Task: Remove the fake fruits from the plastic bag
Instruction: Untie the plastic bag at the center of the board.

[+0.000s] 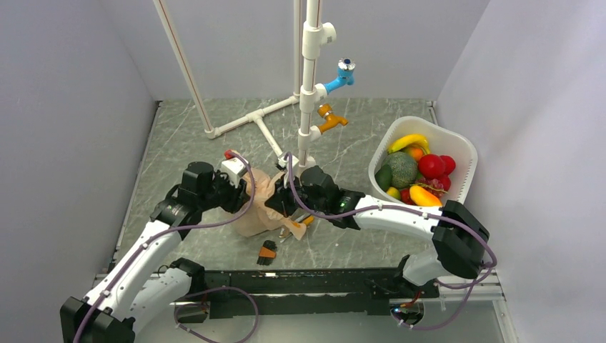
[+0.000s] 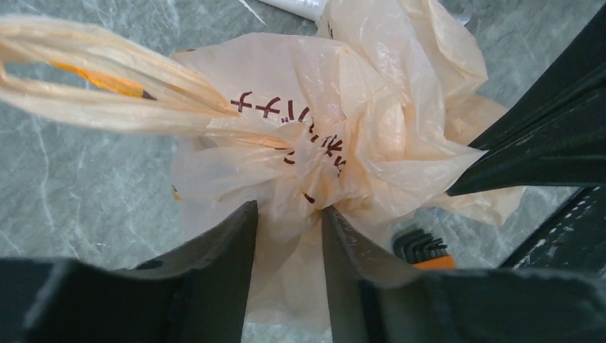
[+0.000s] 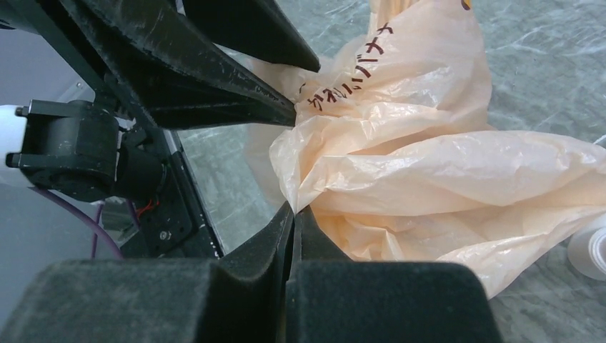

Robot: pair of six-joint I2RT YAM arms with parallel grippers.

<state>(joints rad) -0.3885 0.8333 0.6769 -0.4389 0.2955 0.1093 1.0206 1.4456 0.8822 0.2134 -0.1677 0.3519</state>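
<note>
The peach-orange plastic bag (image 1: 259, 207) hangs crumpled between my two grippers at the table's middle. My left gripper (image 1: 245, 199) holds a gathered bunch of the bag (image 2: 307, 136) between its fingertips (image 2: 239, 221), jaws a little apart around the film. My right gripper (image 1: 284, 205) is shut on a thin edge of the bag (image 3: 400, 164), with its tips meeting at the film (image 3: 293, 209). The bag's loop handles (image 2: 86, 107) stretch left. No fake fruit shows in or around the bag; its inside is hidden.
A white slotted basket (image 1: 461, 146) at the right holds a banana, a green melon and red and orange fruits. A white pipe stand (image 1: 309, 86) with blue and orange taps rises behind the bag. A hex key set (image 1: 266, 251) lies near the front edge. The end of the pipe stand's base lies by the bag.
</note>
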